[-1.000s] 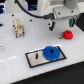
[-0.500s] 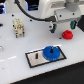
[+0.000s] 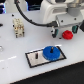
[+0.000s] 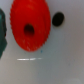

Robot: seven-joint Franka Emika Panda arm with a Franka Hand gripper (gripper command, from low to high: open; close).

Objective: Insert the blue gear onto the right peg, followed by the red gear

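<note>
Blue gear [image 3: 51,51]: lies flat on the black-edged grey plate [image 3: 35,59], at the plate's end toward the exterior view's right. It covers that end, but the right peg can be made out through its centre hole; whether the gear is fully seated on the peg cannot be told at this resolution. The plate's other peg [image 3: 37,54] stands upright and bare, just beside the gear on the exterior view's left.

Red gear [image 3: 67,34]: on the white table [image 3: 15,65], apart from the plate, farther back and toward the exterior view's right. In the wrist view the red gear [image 4: 30,24] fills much of the picture, round, with a dark centre hole, resting on the white surface. A small dark spot [image 4: 58,19] lies on the table just beside it; what it is cannot be told.

Gripper [image 3: 64,34]: hangs directly over the red gear, the white arm rising behind it. Fingertips are blurred in the exterior view, and a dark edge at the wrist picture's margin is too unclear to read. The claw is apart; cannot tell whether it touches the gear.

Elsewhere: a beige and black blocky object [image 3: 19,27] stands on the table toward the exterior view's left, well apart from plate and gears.
</note>
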